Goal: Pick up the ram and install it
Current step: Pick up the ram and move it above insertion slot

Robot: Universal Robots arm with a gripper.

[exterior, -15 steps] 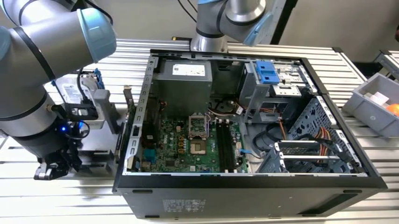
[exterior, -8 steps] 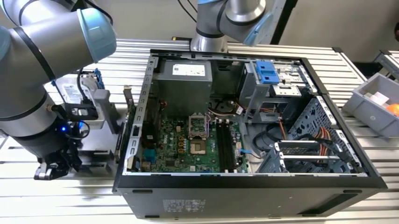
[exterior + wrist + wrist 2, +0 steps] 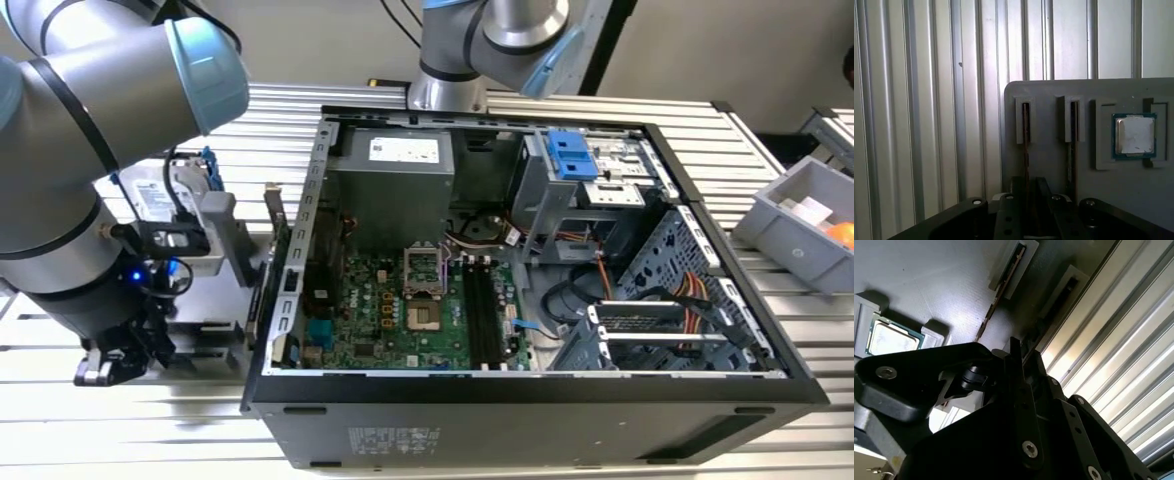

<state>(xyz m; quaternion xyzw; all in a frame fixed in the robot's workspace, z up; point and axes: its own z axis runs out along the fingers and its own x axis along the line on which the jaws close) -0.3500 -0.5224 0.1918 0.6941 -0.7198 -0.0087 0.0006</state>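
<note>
Ram stands on edge in an end slot of the grey holder, with a second stick in the holder's next slot and a processor chip seated further along it. The tool sits right at the ram, lined up with its thin edge, in both wrist views. Its fingers are apart, not clamped on, and the slatted desk runs beside the holder.
</note>
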